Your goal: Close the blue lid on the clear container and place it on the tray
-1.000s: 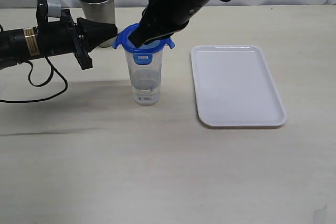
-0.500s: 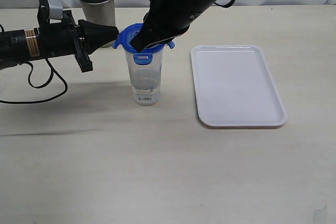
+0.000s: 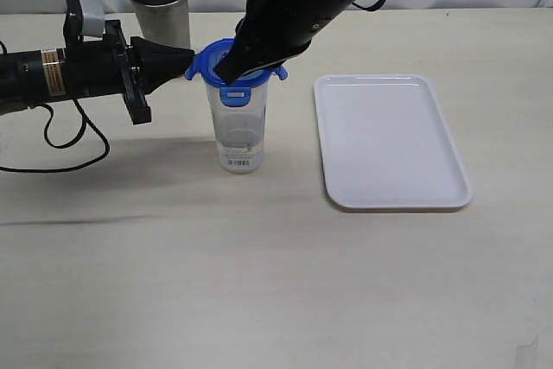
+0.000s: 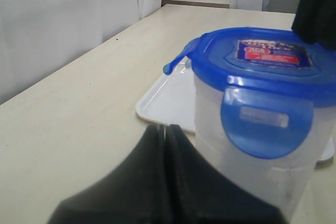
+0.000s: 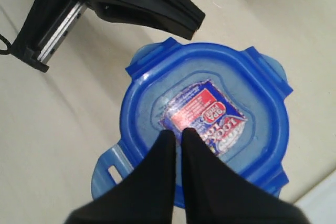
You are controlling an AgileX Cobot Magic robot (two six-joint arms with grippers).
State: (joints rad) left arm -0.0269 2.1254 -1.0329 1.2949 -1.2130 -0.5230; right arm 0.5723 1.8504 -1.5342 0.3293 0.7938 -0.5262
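Pressing squarely on the blue lid [image 5: 231,72] was judged best, both the right end effector [image 5: 177,131] and left end effector [image 4: 164,129] being pressed together.

The blue lid [image 5: 205,77] on the clear container [image 3: 238,131] is a strong mid-blue, paler across its square centre. There a sticker [image 5: 207,113] shows red and blue panels with white lettering. The container is translucent and milky-clear, with a white barcode label [image 3: 241,162] striped in black near its base. Beside the container, the tray [image 3: 393,140] is plain white. Behind the container, the metal cup [image 3: 159,2] is dull grey. The left tool [image 3: 186,60] and right tool [image 5: 176,134] are matte black. The counter [image 3: 259,283] is pale beige.
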